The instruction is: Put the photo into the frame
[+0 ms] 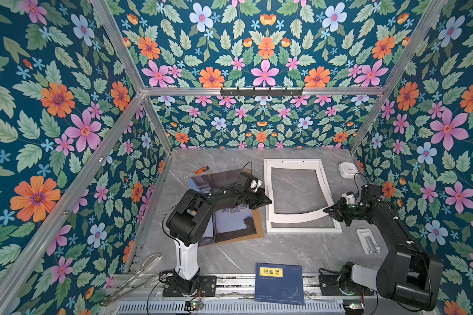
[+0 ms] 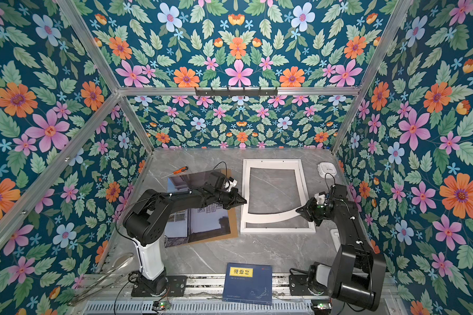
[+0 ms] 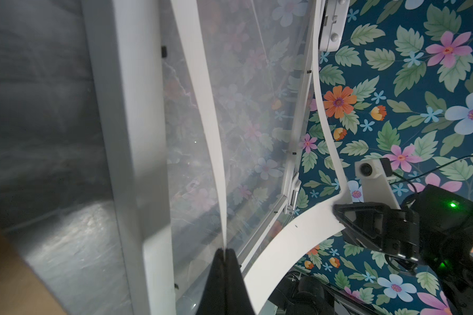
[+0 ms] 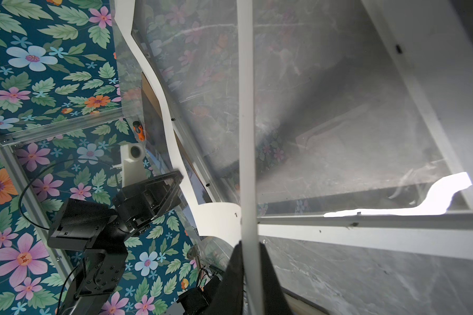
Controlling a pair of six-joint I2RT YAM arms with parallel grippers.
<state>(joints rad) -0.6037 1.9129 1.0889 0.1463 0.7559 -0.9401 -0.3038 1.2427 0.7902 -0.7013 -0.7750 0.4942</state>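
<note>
Left tool [image 3: 225,252] (pinching mat [image 3: 284,240]) hangs at frame's [image 1: 303,230] edge, beside photo [image 1: 238,221].

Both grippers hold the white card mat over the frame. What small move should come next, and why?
Probably lower both together, a little, so the card mat settles flat in the frame. The left gripper and right gripper pinch its near end, raised and bowed, while its far end lies inside the frame. The photo lies at the left, and neither gripper is free for it.
</note>
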